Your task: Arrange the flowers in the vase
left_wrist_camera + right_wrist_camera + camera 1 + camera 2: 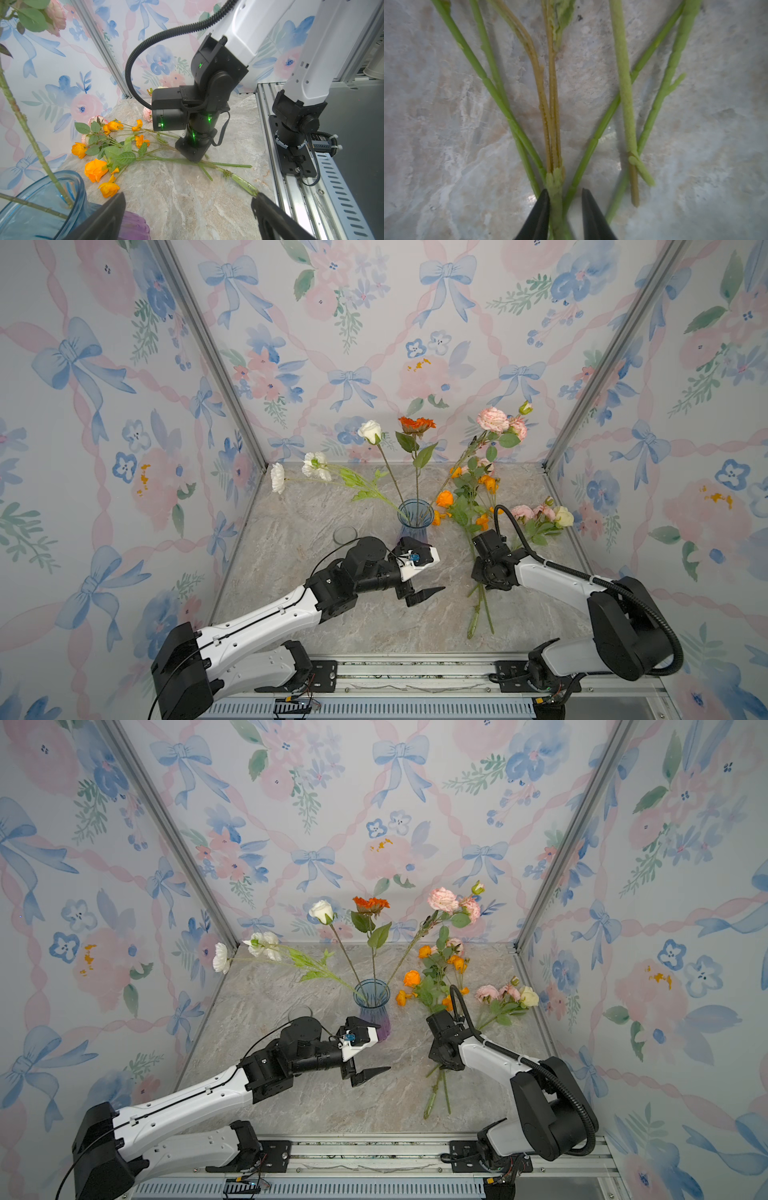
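The vase (pixel 415 516) is ribbed see-through blue glass fading to purple at the foot, and it stands mid-worktop (pixel 374 630) on a matte marble-look slab with grey and beige veins. Stuck in it are a white rose (pixel 370 432), a ragged orange bloom (pixel 417 423) with big flat leaves, a frilly pink carnation spray (pixel 493 419), and a floppy white spray (pixel 316 464) leaning low to the left. The rest of the flowers (pixel 461 512) lie loose on the worktop just right of the vase. That pile is a tangle of small crinkly orange blooms and toothed leaves, plus a pink and pale yellow spray (pixel 544 512) further right, with the stems all crossing toward the front. The right arm's chunky black wrist and its corrugated cable hose (pixel 509 531) sit right over that crossing, so both top views hide the grab. In the right wrist view, the right hand (pixel 564 192) is only narrowly spread, straddling a fuzzy pale green stem (pixel 556 187) where thin tan wiry stalks join it. One finger looks pressed against it, and the other has a sliver of gap, I think, though it's blurry. Smooth glossy green stems (pixel 593 143) slant across either side. The left hand (pixel 187 197) is spread wide and holding nothing, right beside the vase's purple foot. A small clear glass (pixel 345 534) stands just left of the vase.
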`<state>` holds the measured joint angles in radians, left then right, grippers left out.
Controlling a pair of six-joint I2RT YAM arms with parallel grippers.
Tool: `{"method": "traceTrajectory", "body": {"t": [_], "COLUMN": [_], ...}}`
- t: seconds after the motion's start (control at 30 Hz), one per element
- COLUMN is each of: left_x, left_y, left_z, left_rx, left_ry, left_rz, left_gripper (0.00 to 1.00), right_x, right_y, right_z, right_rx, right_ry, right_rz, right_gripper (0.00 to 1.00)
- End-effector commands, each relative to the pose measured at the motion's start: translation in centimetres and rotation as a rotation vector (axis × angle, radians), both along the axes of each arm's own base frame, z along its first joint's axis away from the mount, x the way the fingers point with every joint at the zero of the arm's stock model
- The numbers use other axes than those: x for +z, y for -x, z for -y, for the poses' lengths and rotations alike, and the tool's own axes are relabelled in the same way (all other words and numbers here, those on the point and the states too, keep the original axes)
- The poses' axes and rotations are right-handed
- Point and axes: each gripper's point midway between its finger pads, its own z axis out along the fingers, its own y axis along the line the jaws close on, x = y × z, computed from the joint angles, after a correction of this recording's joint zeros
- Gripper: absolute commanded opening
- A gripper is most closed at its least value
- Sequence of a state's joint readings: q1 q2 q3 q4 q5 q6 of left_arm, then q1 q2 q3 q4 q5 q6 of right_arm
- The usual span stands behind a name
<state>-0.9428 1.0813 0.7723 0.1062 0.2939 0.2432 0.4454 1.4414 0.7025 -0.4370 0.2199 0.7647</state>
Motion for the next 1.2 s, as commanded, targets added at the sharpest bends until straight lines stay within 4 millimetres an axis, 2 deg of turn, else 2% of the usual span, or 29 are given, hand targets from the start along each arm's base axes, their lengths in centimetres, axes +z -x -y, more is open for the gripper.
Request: {"method": "traceTrajectory", "body": {"t": [0.0,0.27,0.37,0.77,1.0,1.17], "left_x": [0.4,0.5,0.7,1.1,1.4,2.0], "left_y": [-0.1,0.0,0.0,0.2,0.2,0.4], "left_z": [0.1,0.2,0.1,0.0,-0.1,-0.3], "left_rx": [0.0,-0.006,-0.005,-0.009,-0.006,-0.009], "left_ry": [-0.007,-0.007,-0.005,0.005,0.008,0.022], "left_rz": [0.02,0.018,0.022,0.028,0.033,0.044], "left_gripper": [0.98,0.98,0.98,0.98,0.98,0.98], "right_x": [0.3,0.8,1.2,4.8,8.4,13.5], "right_y": [-0.9,-0.9,-0.9,-0.7,-0.2,0.2], "right_z": [-0.3,-0.3,-0.2,-0.5,-0.1,0.9], "right_rx": [0.004,0.012,0.014,0.075,0.104,0.168], "right_ry": [-0.01,-0.006,-0.001,0.057,0.071,0.116], "right_rz": [0.014,0.018,0.022,0.06,0.112,0.166], "right_gripper": [0.27,0.2,0.14,0.0,0.0,0.0]}}
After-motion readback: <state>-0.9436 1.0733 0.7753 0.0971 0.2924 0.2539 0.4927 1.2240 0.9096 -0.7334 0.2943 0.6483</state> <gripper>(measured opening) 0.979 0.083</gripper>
